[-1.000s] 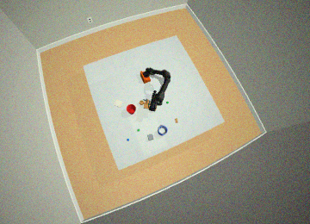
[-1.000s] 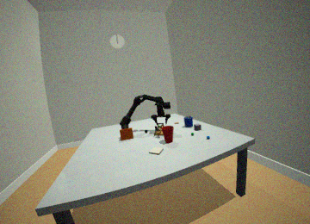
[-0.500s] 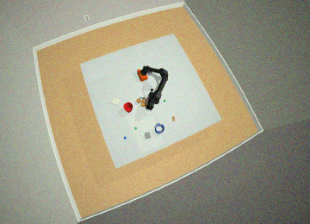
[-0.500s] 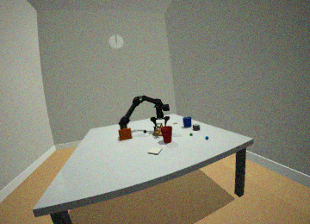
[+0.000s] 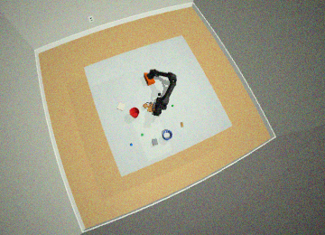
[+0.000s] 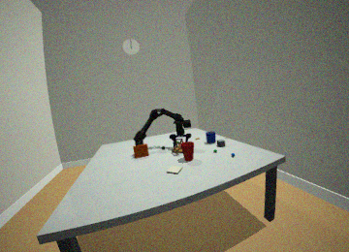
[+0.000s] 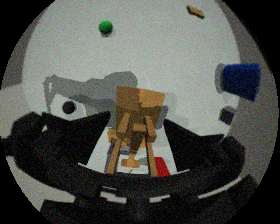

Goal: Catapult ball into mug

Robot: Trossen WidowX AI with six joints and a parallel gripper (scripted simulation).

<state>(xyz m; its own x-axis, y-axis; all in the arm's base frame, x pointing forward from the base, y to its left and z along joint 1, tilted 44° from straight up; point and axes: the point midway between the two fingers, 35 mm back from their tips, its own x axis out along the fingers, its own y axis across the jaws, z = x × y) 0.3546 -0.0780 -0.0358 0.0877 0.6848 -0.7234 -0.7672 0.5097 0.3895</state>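
Gripper (image 5: 150, 107) (image 6: 180, 140) (image 7: 138, 117) was spread wide with the catapult (image 5: 149, 108) (image 6: 177, 150) (image 7: 140, 102) right between its fingers, near as I could tell, blue mug (image 5: 167, 135) (image 6: 210, 138) (image 7: 241, 81) off beyond one finger.
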